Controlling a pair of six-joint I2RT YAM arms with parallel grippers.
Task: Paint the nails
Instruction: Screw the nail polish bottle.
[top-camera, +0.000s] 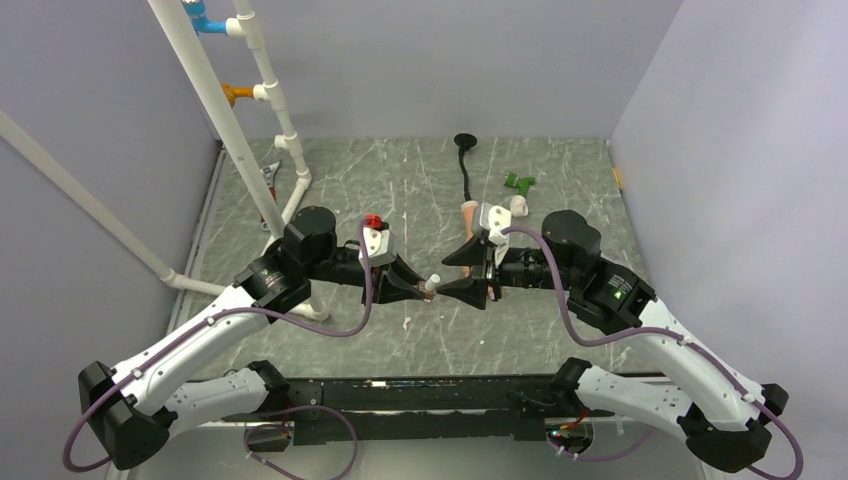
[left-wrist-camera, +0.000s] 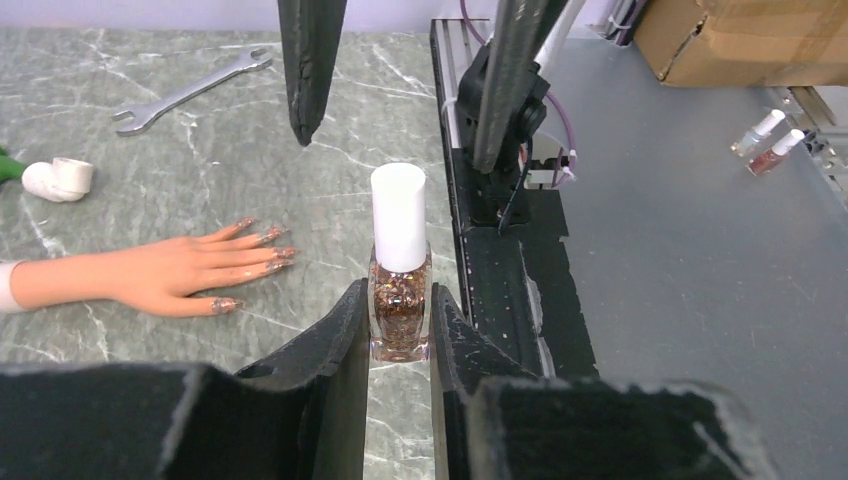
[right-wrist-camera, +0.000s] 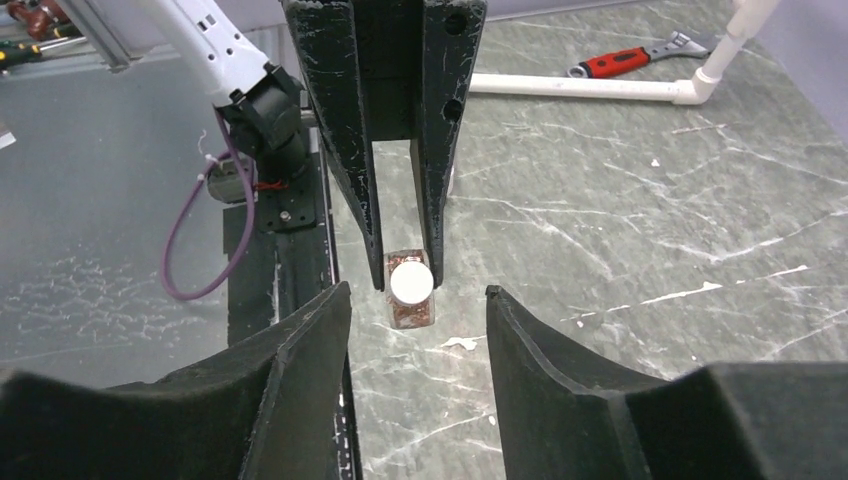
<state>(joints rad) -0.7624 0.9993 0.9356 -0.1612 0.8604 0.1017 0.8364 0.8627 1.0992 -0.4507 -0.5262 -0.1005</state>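
- The left claw (left-wrist-camera: 400, 300) is gripping a glitter polish bottle (left-wrist-camera: 400, 325) upright by its sides.
- The right claw (right-wrist-camera: 417, 291) is hanging open, its fingers flanking the white cap (right-wrist-camera: 411, 281) without touching it.
- The rubber hand (left-wrist-camera: 150, 275) is lying palm down on the table (left-wrist-camera: 150, 170), its nails (left-wrist-camera: 272, 238) pointing toward the bottle.

Marbled grey-green table (top-camera: 400, 340). Rubber hand (left-wrist-camera: 150, 275) lay flat, palm down, fingers spread, nails (left-wrist-camera: 272, 237) coppery. Near its wrist sat a white pipe elbow (left-wrist-camera: 58, 180); farther off, a steel spanner (left-wrist-camera: 190, 92). Red-handled wrench (right-wrist-camera: 640, 58) lay just beside a white pipe (right-wrist-camera: 580, 88). Black stemmed disc (top-camera: 465, 160) lay near the back wall.
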